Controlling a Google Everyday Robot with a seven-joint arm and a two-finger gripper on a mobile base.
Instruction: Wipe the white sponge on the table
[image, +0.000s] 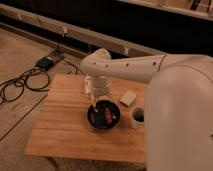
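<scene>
The white sponge (128, 98) lies flat on the light-wood table (62, 125), toward the back right, just behind the white mug. My gripper (95, 106) hangs down from the big white arm over the left rim of the black bowl. It is to the left of the sponge, about a bowl's width away, and does not touch it. It holds nothing that I can see.
A black bowl (103, 116) with dark reddish items inside sits mid-table. A white mug (137, 116) stands to its right. A small white bottle (87, 85) is partly hidden behind the wrist. Cables and a power box (46, 62) lie on the floor at left.
</scene>
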